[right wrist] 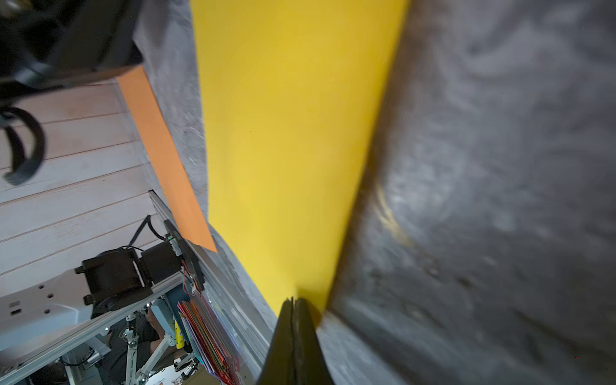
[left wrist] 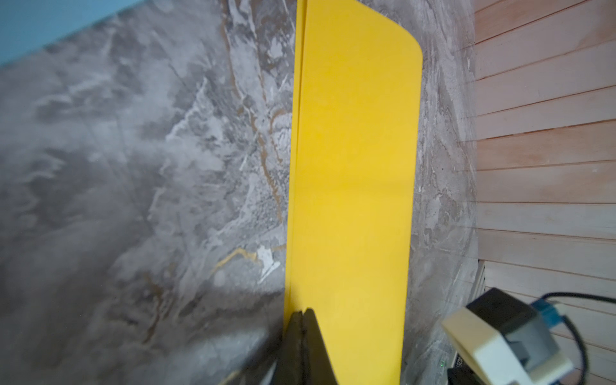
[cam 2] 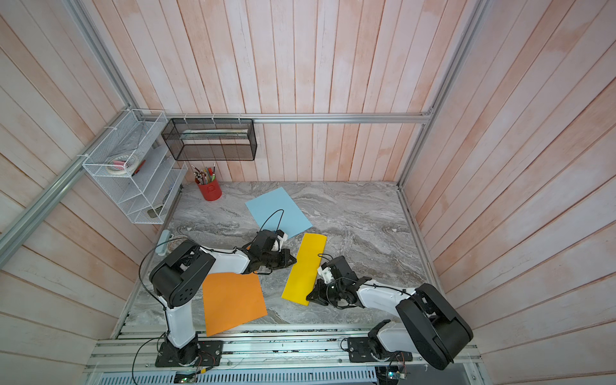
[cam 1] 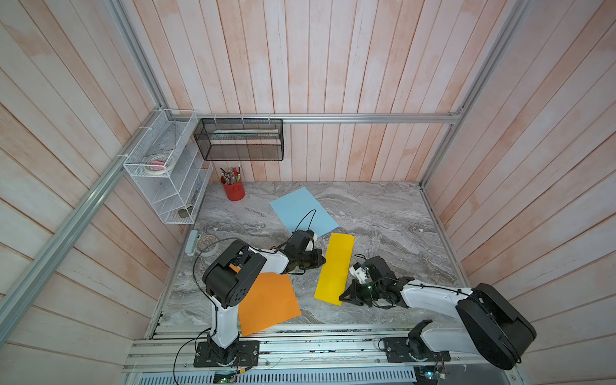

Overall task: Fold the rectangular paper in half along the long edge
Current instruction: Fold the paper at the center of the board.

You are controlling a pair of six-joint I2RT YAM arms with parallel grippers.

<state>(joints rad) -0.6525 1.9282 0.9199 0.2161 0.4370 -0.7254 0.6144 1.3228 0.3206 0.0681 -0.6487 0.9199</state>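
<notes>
My grey marble table [cam 1: 383, 216] carries three sheets: blue paper [cam 1: 300, 210] toward the back; folded yellow paper [cam 1: 336, 266] mid-table; orange paper [cam 1: 270, 303] reaching over the front edge; red pencil cup [cam 1: 234, 191] back left; tape roll [cam 1: 207, 244] by the left edge.

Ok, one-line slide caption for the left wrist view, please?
Shut left end effector at the layered edge of the folded yellow paper lying on the marbled table.

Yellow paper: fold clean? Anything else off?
Slightly off. On the folded yellow paper strip, the left wrist view shows a thin sliver of the lower layer peeking past the upper along one long edge, so the edges are not flush. Also, a corner of the flat orange paper sheet overhangs the marble tabletop onto the metal rail.
</notes>
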